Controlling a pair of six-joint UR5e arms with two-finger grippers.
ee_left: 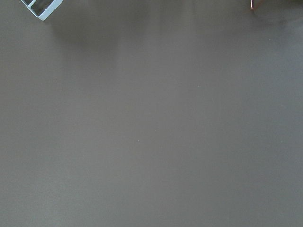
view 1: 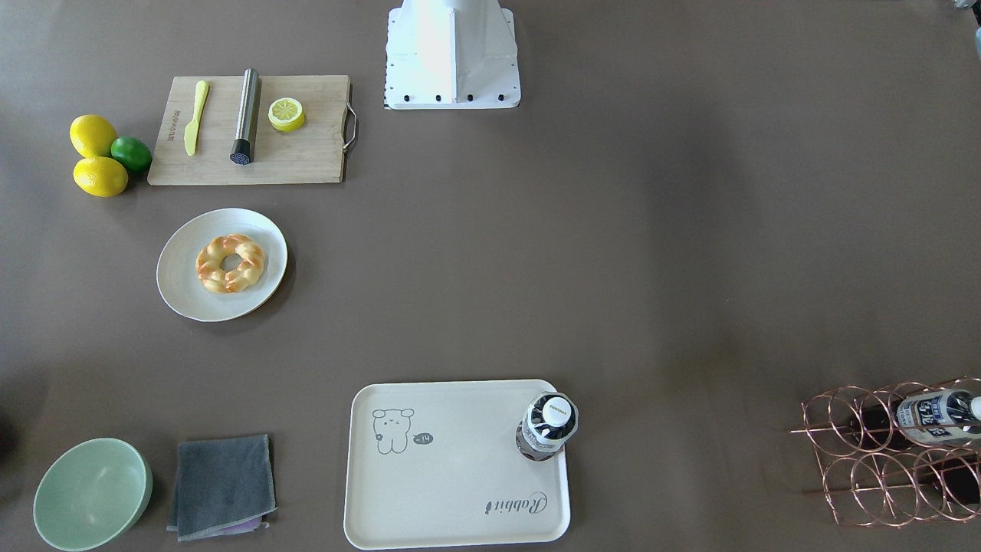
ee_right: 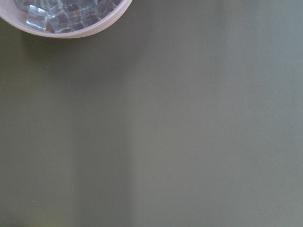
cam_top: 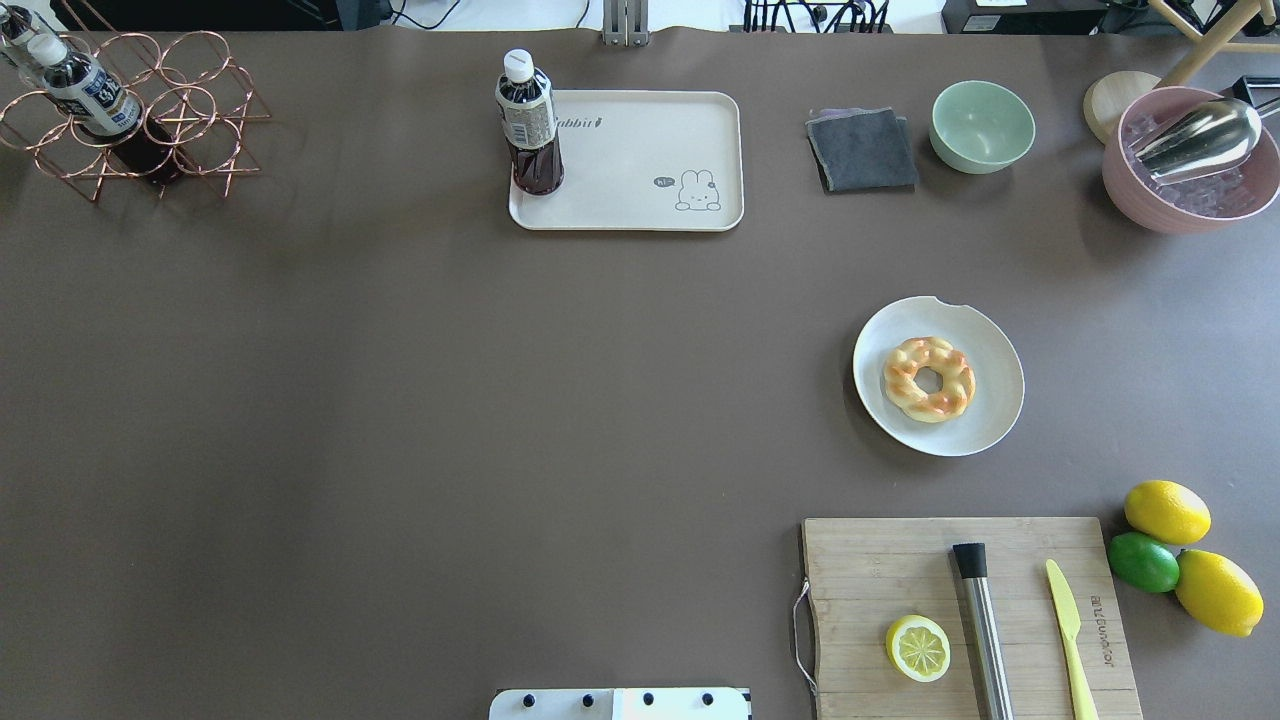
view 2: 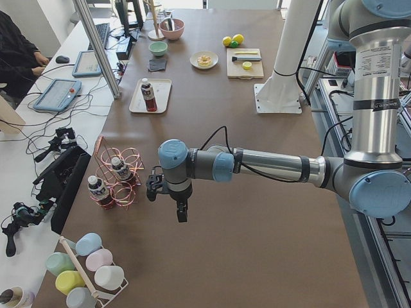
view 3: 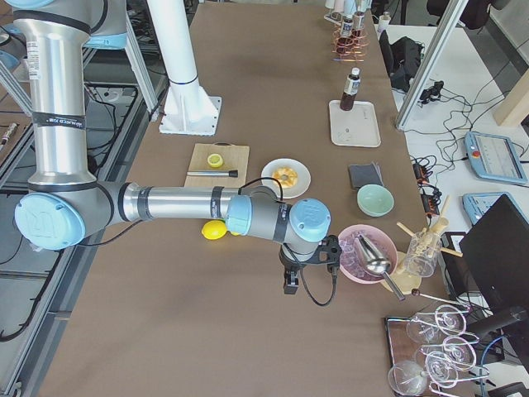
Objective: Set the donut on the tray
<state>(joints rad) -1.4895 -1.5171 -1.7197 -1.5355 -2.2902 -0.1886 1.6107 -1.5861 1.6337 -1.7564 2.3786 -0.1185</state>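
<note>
Whether my right gripper [view 3: 290, 283] was clenched I could not tell; carrying the donut [view 1: 230, 263] to the tray [view 1: 452, 479] risked toppling the bottle [view 1: 546, 426] there.

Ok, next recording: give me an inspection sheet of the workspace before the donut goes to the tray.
Surface: table, brown, no spills seen.
Job's things: donut on a plate; tray farther out, a bottle standing in its corner.
Clutter: board with lemon half, knife and metal rod; lemons, lime, bowl, cloth, ice bowl, wire rack.
Grippers: left gripper and right gripper hang over bare table at opposite ends; open or shut cannot be told.
Cables: a cable loops off each wrist.
Surroundings: person seated at a side desk with tablets.
</note>
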